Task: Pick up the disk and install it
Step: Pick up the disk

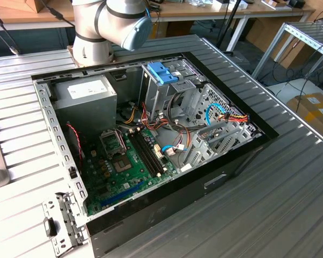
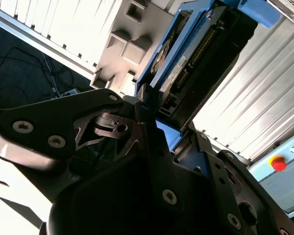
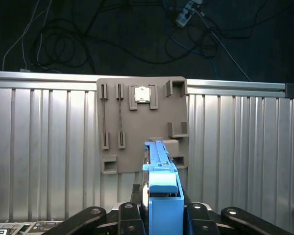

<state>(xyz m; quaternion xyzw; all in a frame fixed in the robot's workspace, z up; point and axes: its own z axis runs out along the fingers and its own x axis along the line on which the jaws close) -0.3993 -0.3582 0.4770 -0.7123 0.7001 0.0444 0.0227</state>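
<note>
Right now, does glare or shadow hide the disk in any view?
No. Second wrist view: the hand is dark against the bright table and one corner is washed out, but the disk is plainly lit. First wrist view: disk evenly lit against the tray and light metal table.

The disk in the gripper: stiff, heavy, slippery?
Likely stiff: the disk juts straight out from the gripper. Its metal body suggests heft for its size. Smooth blue plastic rails could slip if lightly pinched.
</note>
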